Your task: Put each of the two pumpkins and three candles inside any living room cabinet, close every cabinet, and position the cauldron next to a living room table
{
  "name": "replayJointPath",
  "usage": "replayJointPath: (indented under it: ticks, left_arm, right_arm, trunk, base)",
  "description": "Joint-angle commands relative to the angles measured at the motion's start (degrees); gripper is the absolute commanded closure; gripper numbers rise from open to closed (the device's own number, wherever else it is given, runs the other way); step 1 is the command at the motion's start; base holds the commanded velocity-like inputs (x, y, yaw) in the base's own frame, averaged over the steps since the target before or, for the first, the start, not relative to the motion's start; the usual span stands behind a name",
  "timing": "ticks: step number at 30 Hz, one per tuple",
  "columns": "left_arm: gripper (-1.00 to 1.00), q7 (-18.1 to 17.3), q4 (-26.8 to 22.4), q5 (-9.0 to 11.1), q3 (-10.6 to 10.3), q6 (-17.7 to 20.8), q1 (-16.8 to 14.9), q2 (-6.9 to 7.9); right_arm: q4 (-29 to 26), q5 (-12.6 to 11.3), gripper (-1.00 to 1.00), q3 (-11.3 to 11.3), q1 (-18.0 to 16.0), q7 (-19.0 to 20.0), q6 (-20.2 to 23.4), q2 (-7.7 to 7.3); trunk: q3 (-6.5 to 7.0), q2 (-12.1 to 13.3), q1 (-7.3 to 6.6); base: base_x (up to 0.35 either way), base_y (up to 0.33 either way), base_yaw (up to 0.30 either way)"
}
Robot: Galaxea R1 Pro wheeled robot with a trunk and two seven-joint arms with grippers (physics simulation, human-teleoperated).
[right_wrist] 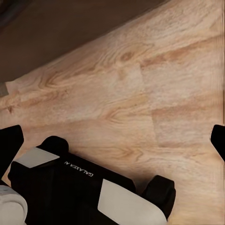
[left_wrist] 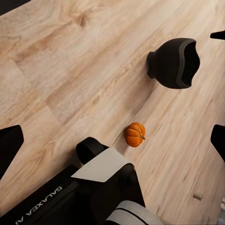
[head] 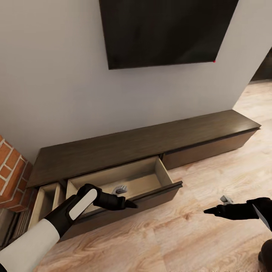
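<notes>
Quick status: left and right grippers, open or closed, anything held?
Left gripper: open and empty, over the front of the open cabinet drawer.
Right gripper: open and empty, over the wood floor.

The cabinet [head: 143,145] is dark brown, its open drawer [head: 130,180] pale beige inside. Beside the matte black cauldron [left_wrist: 174,63], an orange ribbed pumpkin [left_wrist: 135,134].

A dark television [head: 166,32] hangs on the pale wall [head: 49,75] at twelve o'clock. The brick fireplace [head: 11,170] sits at nine o'clock, and light wood floor [head: 211,241] spreads toward four o'clock.
</notes>
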Motion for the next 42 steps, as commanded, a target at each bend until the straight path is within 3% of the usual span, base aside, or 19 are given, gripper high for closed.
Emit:
replayJointPath:
  ticks: [1,8,24,42]
  left_arm:
    - [-1.0,0.0,0.1,0.0,0.0,-0.1,0.0,0.0]
    - [-1.0,0.0,0.1,0.0,0.0,-0.1,0.0,0.0]
    - [-1.0,-0.1,0.1,0.2,0.0,-0.1,0.0,-0.07]
    - [-1.0,0.1,0.1,-0.1,0.1,-0.1,0.0,0.0]
  right_arm:
    - [0.0,0.0,-1.0,0.0,0.0,0.0,0.0,-0.02]
    - [0.0,0.0,-1.0,0.0,0.0,0.1,0.0,-0.02]
    - [0.0,0.0,-1.0,0.0,0.0,0.1,0.0,0.02]
    - [0.1,-0.1,-1.0,0.0,0.0,0.2,0.0,0.07]
  trunk:
    - [0.06,0.0,0.0]
    - [0.49,0.0,0.0]
    - [1.48,0.0,0.0]
    - [2.6,0.0,0.0]
  base:
    - [0.0,0.0,-0.249]
    - [-0.021,0.013,-0.245]
    - [-0.243,0.159,-0.243]
    - [0.029,0.065,-0.243]
